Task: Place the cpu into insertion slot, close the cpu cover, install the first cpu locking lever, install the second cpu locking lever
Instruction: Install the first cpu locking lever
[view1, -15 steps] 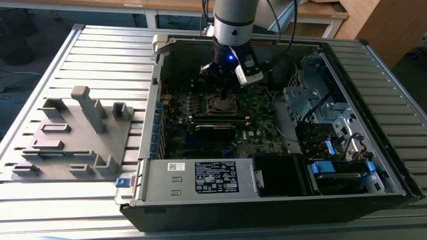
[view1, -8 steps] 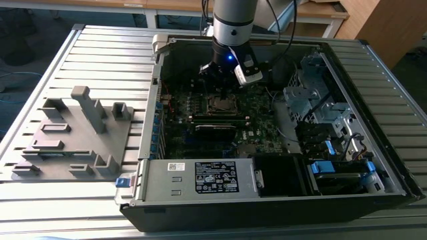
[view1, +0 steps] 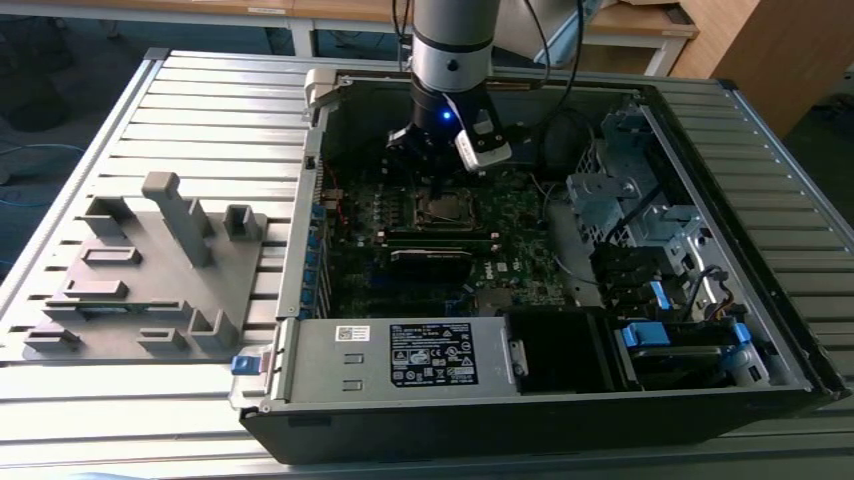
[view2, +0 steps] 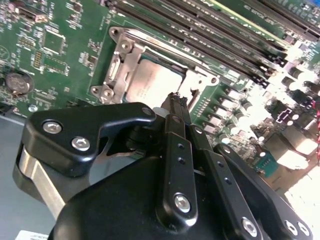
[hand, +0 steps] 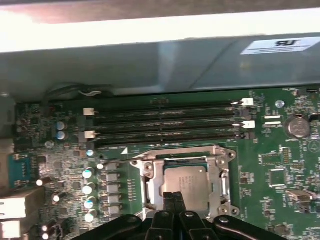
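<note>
The cpu (hand: 186, 182) lies flat in the insertion slot (view1: 443, 208) on the green board, its silver-grey top showing in both wrist views (view2: 150, 85). The silvery cpu cover (hand: 151, 179) lies down around it as a frame (view2: 125, 60). My gripper (hand: 173, 197) hangs just above the slot's edge, its two black fingers pressed together with nothing seen between them (view2: 178, 100). In the exterior view the gripper (view1: 430, 178) stands inside the open computer case over the slot. I cannot make out the locking levers.
Long black memory slots (hand: 165, 125) run beside the socket. Capacitors (hand: 88, 187) and a coin battery (hand: 296, 126) stand on the board. The case wall (view1: 310, 200), drive cages (view1: 627, 200) and power supply (view1: 400, 355) ring the board. A grey fixture (view1: 147, 270) sits on the table at the exterior view's left.
</note>
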